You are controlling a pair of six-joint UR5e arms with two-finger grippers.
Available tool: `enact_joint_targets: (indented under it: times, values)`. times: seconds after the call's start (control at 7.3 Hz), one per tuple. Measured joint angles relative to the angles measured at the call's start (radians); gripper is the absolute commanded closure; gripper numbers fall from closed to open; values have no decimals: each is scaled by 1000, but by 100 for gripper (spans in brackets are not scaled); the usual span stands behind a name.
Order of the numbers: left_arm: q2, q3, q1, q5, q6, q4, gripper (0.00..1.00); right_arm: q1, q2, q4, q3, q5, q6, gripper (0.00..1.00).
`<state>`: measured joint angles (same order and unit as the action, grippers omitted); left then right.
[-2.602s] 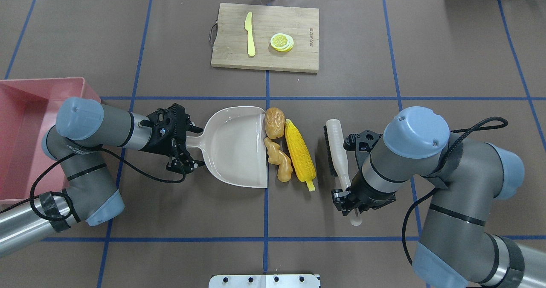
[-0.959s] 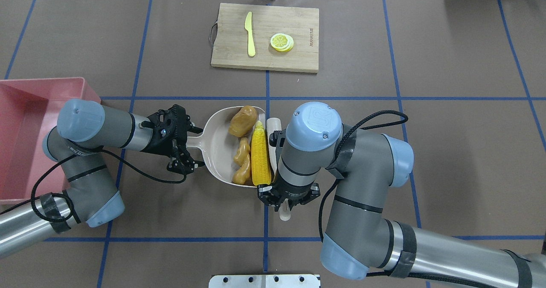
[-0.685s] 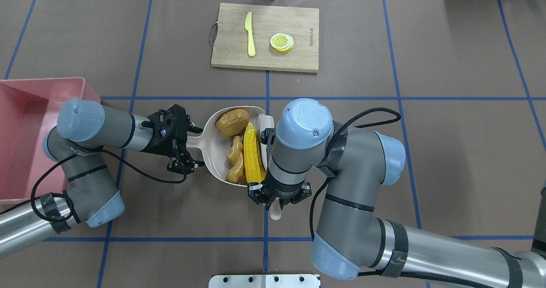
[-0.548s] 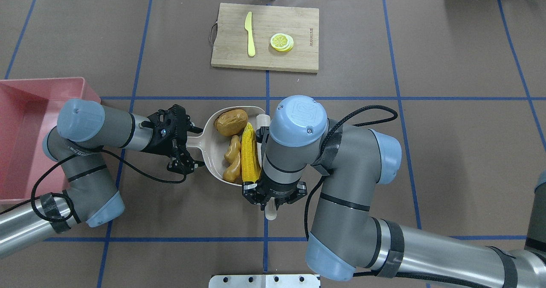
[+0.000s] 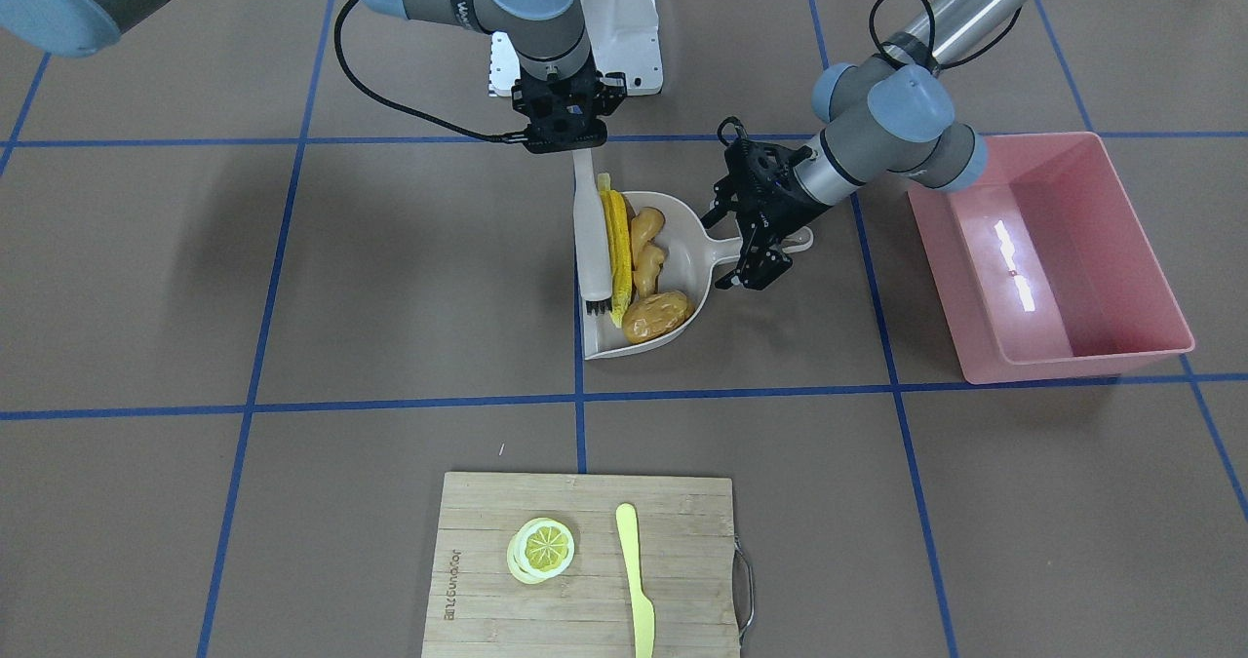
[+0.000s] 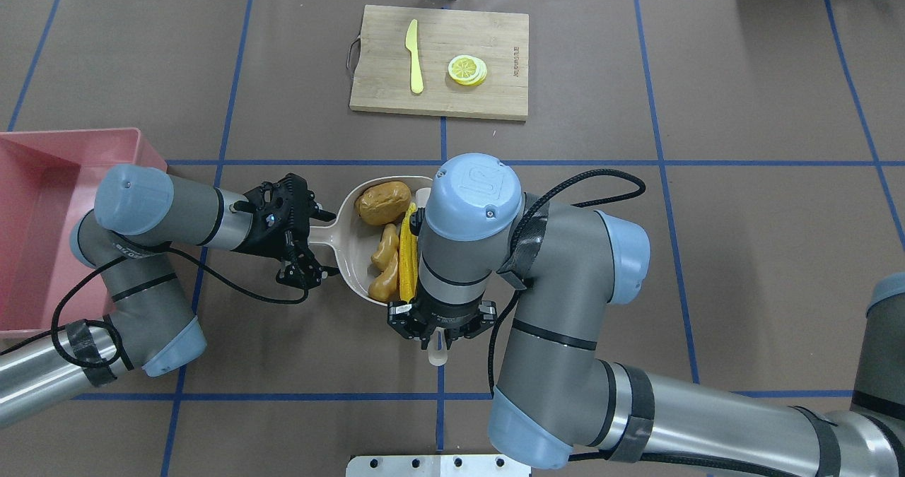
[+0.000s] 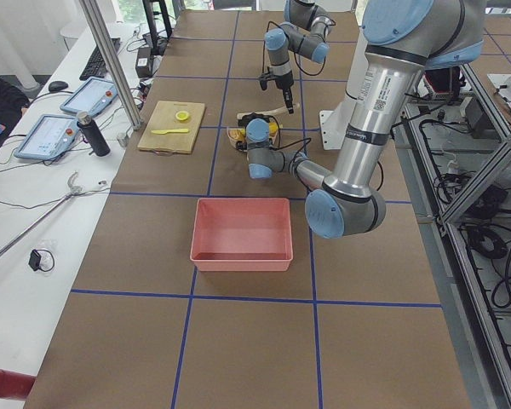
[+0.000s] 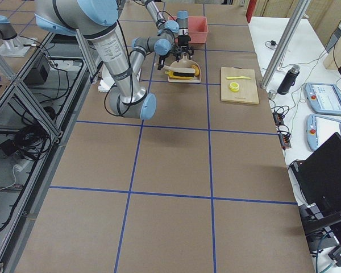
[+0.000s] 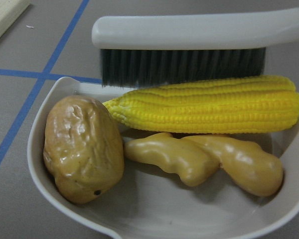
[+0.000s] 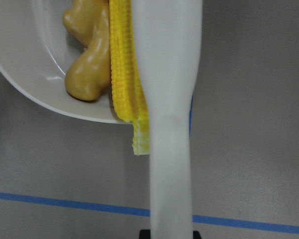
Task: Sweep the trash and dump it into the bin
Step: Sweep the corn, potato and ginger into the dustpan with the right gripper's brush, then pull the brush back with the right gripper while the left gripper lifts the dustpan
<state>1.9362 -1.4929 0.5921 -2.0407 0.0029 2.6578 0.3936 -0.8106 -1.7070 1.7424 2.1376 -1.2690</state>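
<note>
The yellow corn cob (image 6: 406, 251), the tan ginger root (image 6: 386, 268) and the brown potato-like lump (image 6: 382, 202) lie inside the beige dustpan (image 6: 353, 244). My left gripper (image 6: 311, 240) is open around the dustpan's handle. My right gripper (image 6: 438, 330) is shut on the handle of a white brush (image 5: 590, 239). The brush's bristles press against the corn (image 9: 209, 104) at the pan's open edge. The left wrist view shows the potato (image 9: 83, 148) and the ginger (image 9: 209, 162) deeper in the pan. The pink bin (image 6: 42, 201) stands at the table's left edge, behind my left arm.
A wooden cutting board (image 6: 495, 95) lies at the far middle with a lemon slice (image 6: 466, 70) and a pale yellow knife (image 6: 414, 56) on it. My right arm reaches across the table's middle. Blue tape lines cross the brown table cover.
My right arm has swept the brush leftward, pushing the corn, ginger and potato off the table into the dustpan. The dustpan and my left gripper have stayed put.
</note>
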Motion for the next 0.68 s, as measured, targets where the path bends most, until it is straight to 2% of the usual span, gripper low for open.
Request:
enact_joint_targets:
  times: [0.27, 0.55, 0.68]
  values:
    - [-1, -2, 0, 0, 1, 0, 24, 1, 27, -6, -12, 4, -1, 100]
    - [-3, -2, 0, 1, 2, 0, 24, 15, 27, -32, -9, 16, 8, 100]
    - [-3, -2, 0, 1, 2, 1, 36, 25, 25, -50, -2, 23, 14, 100]
